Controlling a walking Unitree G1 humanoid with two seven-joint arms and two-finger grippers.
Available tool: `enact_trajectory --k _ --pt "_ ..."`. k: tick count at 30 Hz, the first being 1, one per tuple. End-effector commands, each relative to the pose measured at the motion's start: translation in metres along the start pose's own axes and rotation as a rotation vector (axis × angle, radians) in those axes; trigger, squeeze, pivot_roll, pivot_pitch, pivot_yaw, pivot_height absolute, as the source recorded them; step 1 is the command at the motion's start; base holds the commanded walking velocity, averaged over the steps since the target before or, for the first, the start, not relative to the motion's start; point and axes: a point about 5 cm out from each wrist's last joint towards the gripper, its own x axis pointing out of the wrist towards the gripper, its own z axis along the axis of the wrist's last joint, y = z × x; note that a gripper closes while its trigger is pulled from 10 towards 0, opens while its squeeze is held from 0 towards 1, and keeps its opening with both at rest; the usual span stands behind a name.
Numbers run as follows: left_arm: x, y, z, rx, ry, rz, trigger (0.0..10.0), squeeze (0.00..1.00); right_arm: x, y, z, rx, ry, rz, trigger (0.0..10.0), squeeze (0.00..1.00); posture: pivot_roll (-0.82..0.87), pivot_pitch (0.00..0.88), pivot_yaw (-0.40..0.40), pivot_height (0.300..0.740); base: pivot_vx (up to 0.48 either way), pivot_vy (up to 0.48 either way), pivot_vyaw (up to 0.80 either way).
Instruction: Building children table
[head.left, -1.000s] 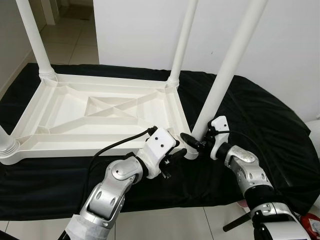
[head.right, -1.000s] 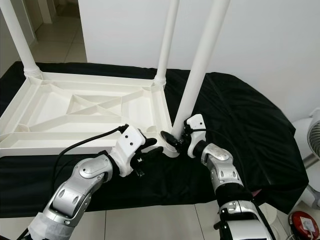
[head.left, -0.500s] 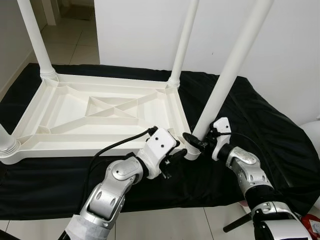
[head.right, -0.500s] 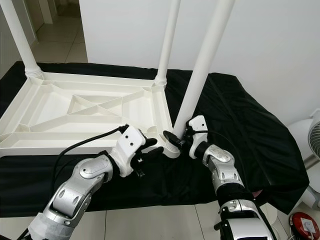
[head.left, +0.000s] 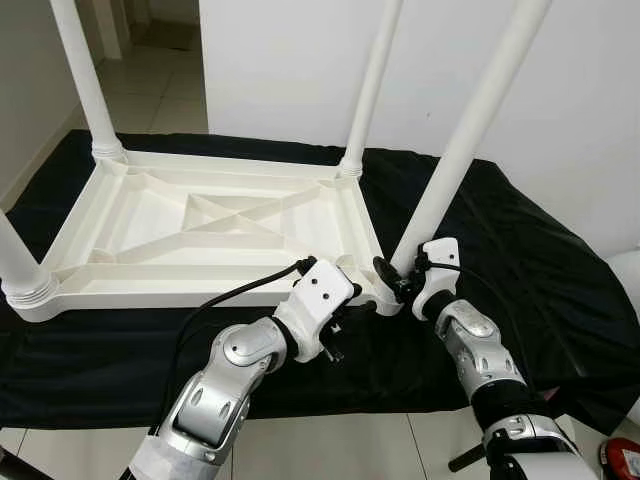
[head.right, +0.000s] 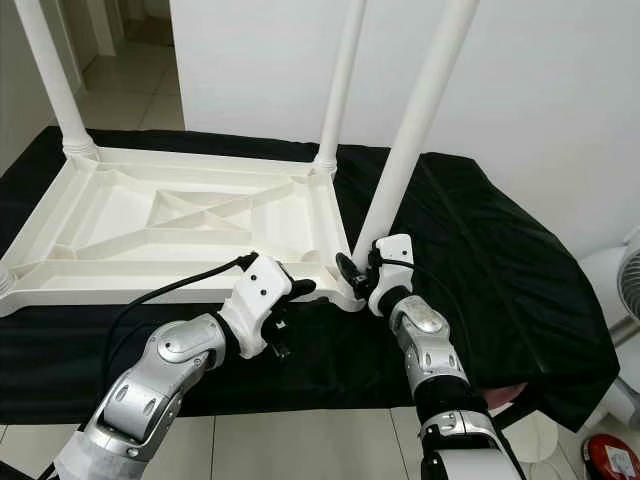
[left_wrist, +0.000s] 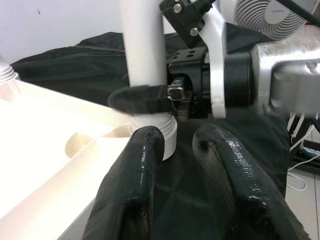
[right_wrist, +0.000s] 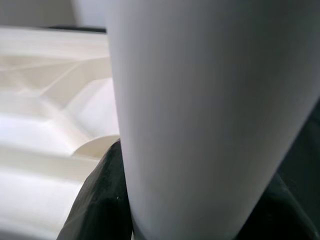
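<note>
Nearest the camera, the left gripper (head.left: 352, 307) sits low at the near right corner of the upturned white table (head.left: 150, 240), fingers (left_wrist: 135, 165) close together with only a narrow gap, holding nothing. Its tips rest just beside the table rim, pointing at the base of the near right leg (head.left: 470, 130).

Right gripper (head.left: 392, 283) is at that same corner, closed around the bottom of the near right leg just above its ribbed collar. Left wrist view: one black finger (left_wrist: 140, 97) wraps across the front of the white tube. Right wrist view: the tube lies between the fingers, pressed against both.

The leg tilts, leaning away to the right as it rises.

Table lies underside up on a black cloth (head.left: 520, 230) spread over a low surface. Ribbed underside with crossed braces faces up. Near left leg (head.left: 15, 255), far left leg (head.left: 85, 75) and far right leg (head.left: 372, 80) stand seated in their corner sockets.

Beyond: white wall (head.left: 300, 50), tiled floor (head.left: 160, 90) at far left. A fan (head.right: 625, 275) at the right edge.
</note>
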Motion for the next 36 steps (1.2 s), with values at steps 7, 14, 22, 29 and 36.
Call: enact_trajectory --k 7,14,22,29,36 --pt "0.001 -0.002 -0.001 -0.011 0.003 0.021 10.0 0.0 -0.025 0.004 -0.02 0.021 0.104 -0.371 10.0 0.0 -0.01 0.0 -0.116 0.74 0.0 0.0 0.0" --pt "0.002 -0.001 0.0 -0.009 0.001 0.019 10.0 0.0 -0.029 0.019 -0.013 0.036 0.062 -0.419 10.0 0.0 -0.01 0.0 -0.118 0.74 0.0 0.0 0.0" --pt "0.003 -0.003 0.0 -0.008 -0.002 0.014 10.0 0.0 -0.031 0.018 -0.003 0.04 0.03 -0.434 10.0 1.0 -0.01 0.0 -0.12 0.74 0.0 0.0 0.0" --pt "0.003 -0.002 0.0 -0.006 -0.002 0.015 10.0 0.0 -0.034 0.012 0.003 0.053 0.007 -0.425 10.0 1.0 -0.01 0.0 -0.121 0.74 0.0 0.0 0.0" --pt "0.004 -0.001 0.0 -0.002 -0.006 0.016 10.0 0.0 -0.033 0.006 0.001 0.087 0.022 -0.233 10.0 1.0 -0.01 0.0 -0.125 0.74 0.0 0.0 0.0"
